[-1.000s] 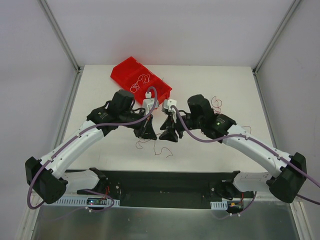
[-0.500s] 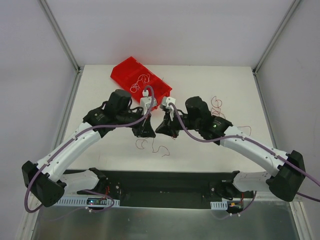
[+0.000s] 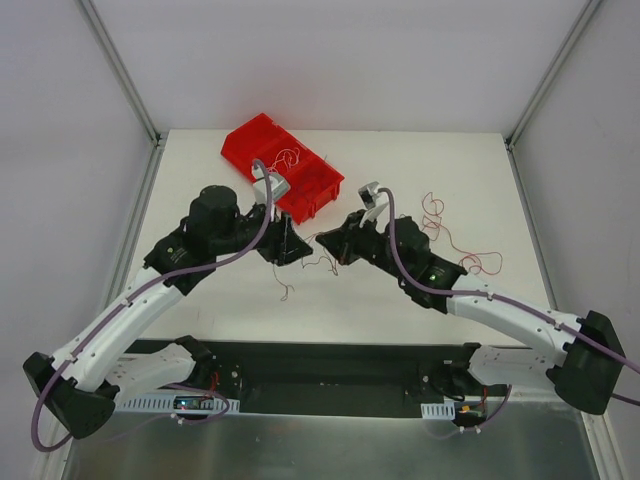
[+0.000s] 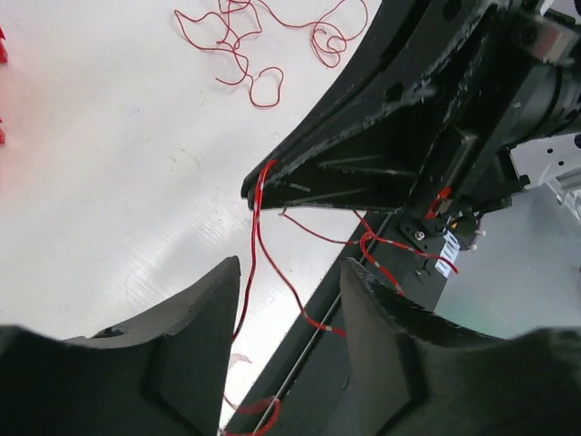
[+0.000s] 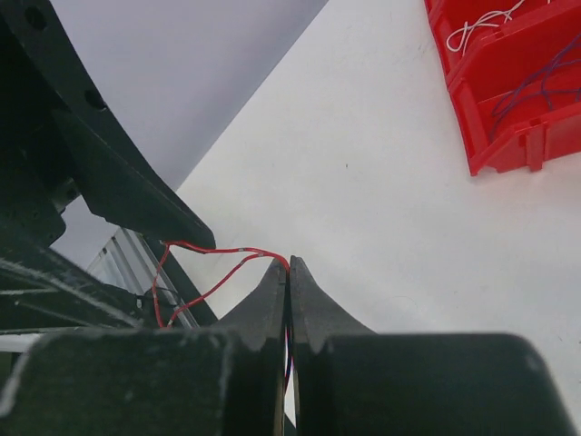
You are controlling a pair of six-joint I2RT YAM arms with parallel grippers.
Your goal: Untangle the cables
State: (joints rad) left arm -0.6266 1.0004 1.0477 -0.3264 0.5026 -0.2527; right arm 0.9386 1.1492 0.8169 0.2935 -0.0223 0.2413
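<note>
Strands of the red cables (image 4: 257, 238) stretch between the two pincers above the middle of the surface (image 3: 360, 310). The right pincer (image 5: 289, 266) is pressed together, clamped on the cables at its very tips. The left pincer (image 4: 290, 272) stands apart, with a strand running loose through its gap. More curly red wire (image 3: 435, 212) lies toward the right edge. Whitish wire (image 3: 283, 158) sits in the red bin (image 3: 243, 140) by the far edge, left of centre.

High rear overview, two close wrist views facing each other, sharing cables (image 4: 257, 222)
</note>
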